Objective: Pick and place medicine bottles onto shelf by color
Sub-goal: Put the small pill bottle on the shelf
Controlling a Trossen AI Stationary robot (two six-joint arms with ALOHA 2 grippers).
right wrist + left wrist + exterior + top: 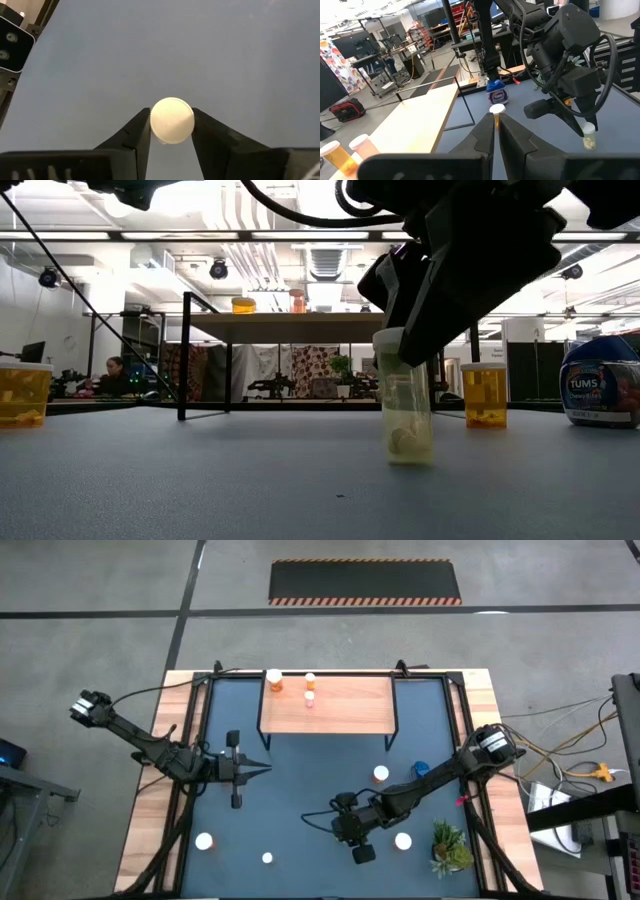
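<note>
My right gripper (172, 119) points down over the near middle of the blue mat and is shut on a pale, white-capped medicine bottle (408, 420). My left gripper (262, 769) hovers shut, left of centre, just in front of the shelf (328, 708). The shelf stands at the far side and carries an orange bottle (274, 680) and two small ones (310, 688). More white-capped bottles stand on the mat (204, 840), (267, 858), (403, 840), (381, 774). The blue bottle (420, 769) stands right of centre. My right gripper pinches the pale bottle's white cap (156, 122) between its two fingers, one on each side. It comes from above, pointing down. The bottle stands nearly upright, leaning slightly, with its base (410, 458) on the mat.
A small green plant (450, 848) stands at the near right corner, close to the right arm. The shelf's thin black legs (183, 360) rise from the mat. Open mat lies between the two grippers and in front of the shelf. A person sits far off in the room (113, 375).
</note>
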